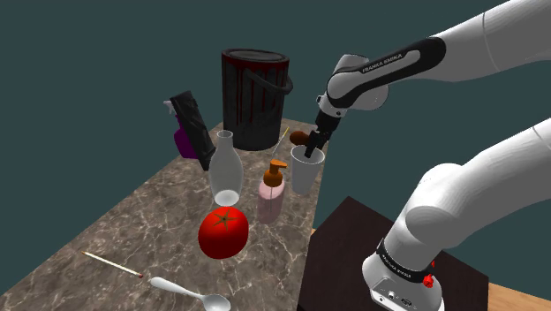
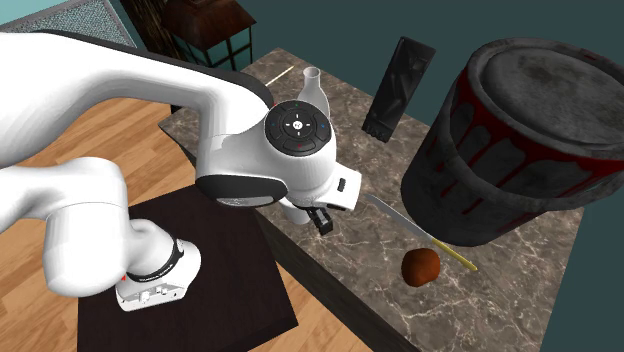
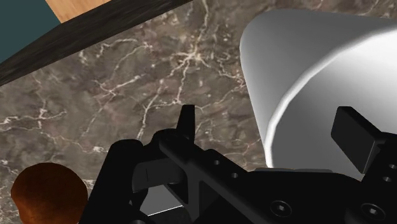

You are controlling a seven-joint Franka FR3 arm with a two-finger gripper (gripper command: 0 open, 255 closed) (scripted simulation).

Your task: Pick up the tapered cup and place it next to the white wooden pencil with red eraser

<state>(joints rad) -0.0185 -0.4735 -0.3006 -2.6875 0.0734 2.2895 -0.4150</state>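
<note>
Right at the marble surface's (image 1: pixel 132 221) edge beside the dark stand (image 1: pixel 344 234), the white tapered cup (image 1: pixel 305 175) stands upright. The black gripper (image 1: pixel 312 150) hangs at its rim, fingers spread wide: one finger (image 3: pixel 353 137) is over the cup's mouth and the other is outside its wall, neither seen pressing on it. Just beyond the cup sits a brown round thing (image 1: pixel 300 137), then the dark red-streaked paint can (image 1: pixel 256 97) towards the far corner. The pale pencil with a red end (image 1: pixel 110 263) lies well apart, near the opposite end, with a pump bottle (image 1: pixel 272 193) and a tomato (image 1: pixel 222 232) between.
</note>
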